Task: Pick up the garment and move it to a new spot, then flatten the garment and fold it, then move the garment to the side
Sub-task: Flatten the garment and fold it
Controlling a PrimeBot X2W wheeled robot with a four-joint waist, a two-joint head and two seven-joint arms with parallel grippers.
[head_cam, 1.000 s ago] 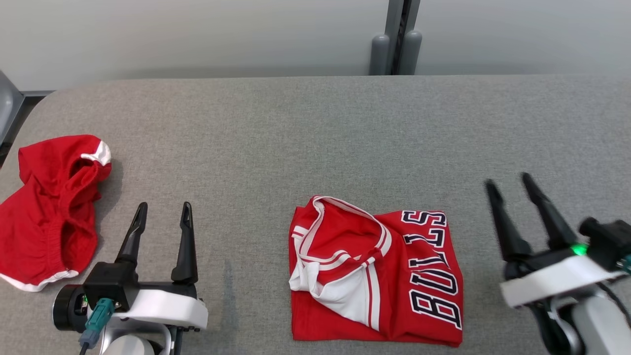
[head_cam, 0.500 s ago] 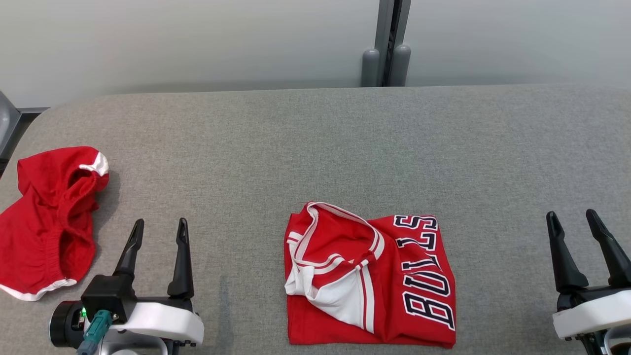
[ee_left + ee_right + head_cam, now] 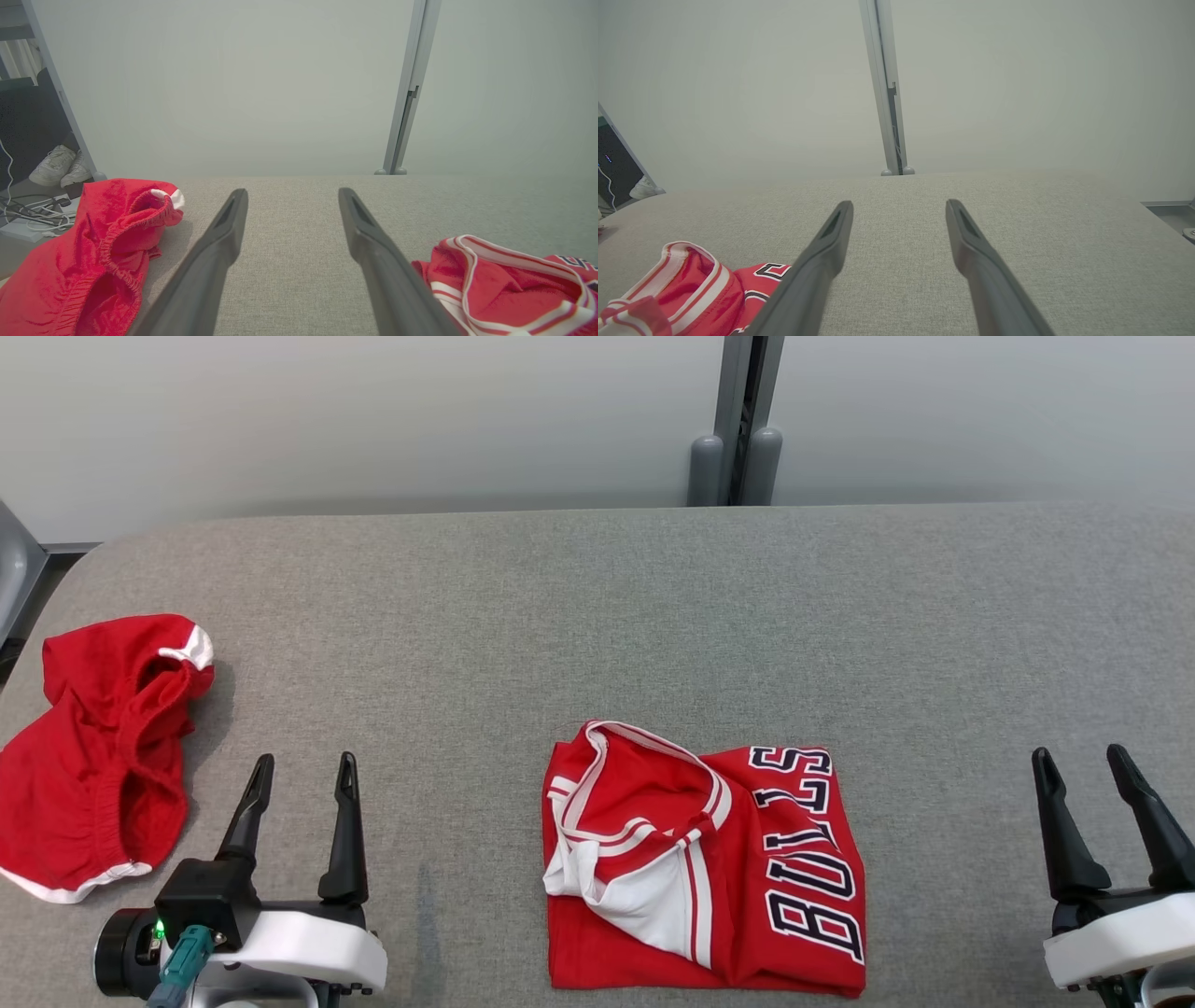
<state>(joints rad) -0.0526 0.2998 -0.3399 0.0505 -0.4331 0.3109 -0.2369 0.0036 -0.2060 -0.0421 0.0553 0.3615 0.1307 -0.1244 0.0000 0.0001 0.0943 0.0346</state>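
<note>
**A:** What differs from a second ago?

**B:** The right gripper (image 3: 1079, 753). Then it stood further up the table, tilted and fairly near the red Bulls jersey (image 3: 709, 877). Now it sits back at the lower right, well apart from the jersey. The head camera has also dipped a little, so the far edge of the grey table (image 3: 597, 616) sits lower. That shift is not the cloth moving.

**A:** And the left gripper (image 3: 305, 761)?

**B:** It is hardly changed, at the lower left between the jersey and the red shorts (image 3: 98, 756), touching neither.

**A:** Is either one holding anything?

**B:** No. Both pincers stand spread wide, and each wrist view has only bare table between the fingers.

**A:** Where is the jersey?

**B:** In the middle of the table near the front edge, folded into a rough rectangle. The lettering lies on its right half, and the white-trimmed neck and armhole are bunched on its left half.

**A:** What does that mean for the task?

**B:** I judge the fold finished and the arm withdrawn after letting go. Moving the jersey to the side looks not yet done, since it lies dead centre. That bunched left half may spill open when the jersey is lifted.
</note>
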